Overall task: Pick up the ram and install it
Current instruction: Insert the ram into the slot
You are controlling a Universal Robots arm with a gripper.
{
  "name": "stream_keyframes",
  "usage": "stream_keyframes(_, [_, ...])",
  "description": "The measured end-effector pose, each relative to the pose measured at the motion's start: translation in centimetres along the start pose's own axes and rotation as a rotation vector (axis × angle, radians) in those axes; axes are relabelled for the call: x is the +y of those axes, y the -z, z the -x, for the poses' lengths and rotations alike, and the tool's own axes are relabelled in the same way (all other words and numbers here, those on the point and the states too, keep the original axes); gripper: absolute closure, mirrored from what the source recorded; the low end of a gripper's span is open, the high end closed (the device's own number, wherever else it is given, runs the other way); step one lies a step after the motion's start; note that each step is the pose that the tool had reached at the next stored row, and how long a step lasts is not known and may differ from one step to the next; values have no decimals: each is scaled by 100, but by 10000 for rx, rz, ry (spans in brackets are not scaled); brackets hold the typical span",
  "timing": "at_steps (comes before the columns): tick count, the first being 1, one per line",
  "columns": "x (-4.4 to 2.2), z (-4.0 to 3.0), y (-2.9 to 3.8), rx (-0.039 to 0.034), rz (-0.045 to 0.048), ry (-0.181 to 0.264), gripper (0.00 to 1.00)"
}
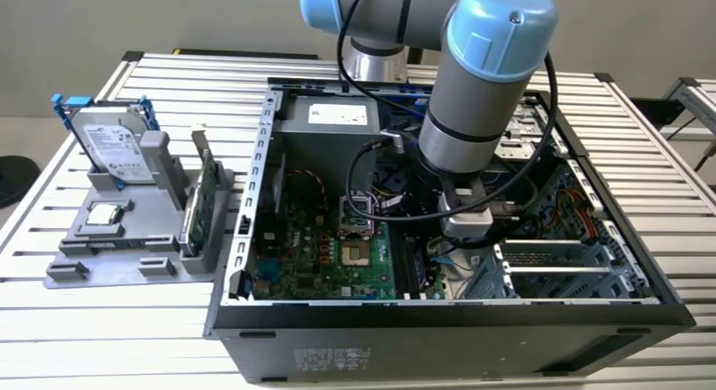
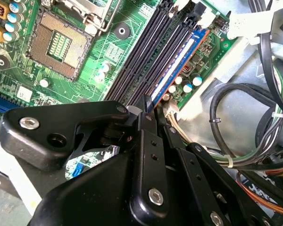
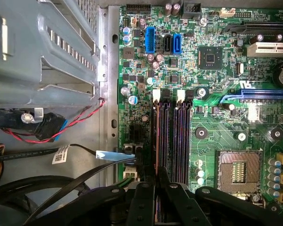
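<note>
The ram (image 2: 179, 59) is a thin stick with a blue-white label, standing on edge in the outermost of the black slots (image 2: 144, 54) on the green motherboard (image 1: 313, 256). In the first wrist view the ram (image 3: 156, 136) runs along the slot nearest the board's edge. My gripper (image 2: 148, 106) is down inside the open computer case (image 1: 448, 323), with its black fingers closed on one end of the stick. The first wrist view has the gripper (image 3: 156, 178) straddling that same slot. In the exterior view the gripper (image 1: 464, 239) hangs below the arm, over the slots.
Cable bundles (image 2: 254, 122) and a metal drive cage (image 3: 42, 52) crowd the side of the slots. The CPU socket (image 3: 238, 169) lies on their other side. Outside the case, a grey fixture (image 1: 123, 256) holds a hard drive (image 1: 117, 151) and a green card (image 1: 201, 201).
</note>
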State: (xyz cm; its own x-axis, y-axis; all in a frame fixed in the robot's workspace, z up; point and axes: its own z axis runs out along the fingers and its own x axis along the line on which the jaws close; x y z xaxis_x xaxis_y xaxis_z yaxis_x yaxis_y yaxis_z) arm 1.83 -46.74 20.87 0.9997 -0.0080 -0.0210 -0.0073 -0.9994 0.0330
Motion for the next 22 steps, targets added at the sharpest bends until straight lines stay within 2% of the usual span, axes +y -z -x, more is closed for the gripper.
stream_keyframes(5, [0,0,-1,0,0,1,100])
stream_keyframes(6, [-5,-1,-7,5,-26,1,100])
stream_keyframes(7, [-4,0,-7,3,-15,1,0])
stream_keyframes(14, [1,1,8,0,5,0,0])
stream_keyframes(16, [2,2,53,0,4,-1,0])
stream_keyframes(21, [8,6,239,0,2,-19,0])
stream_keyframes(22, [8,6,251,0,2,-25,0])
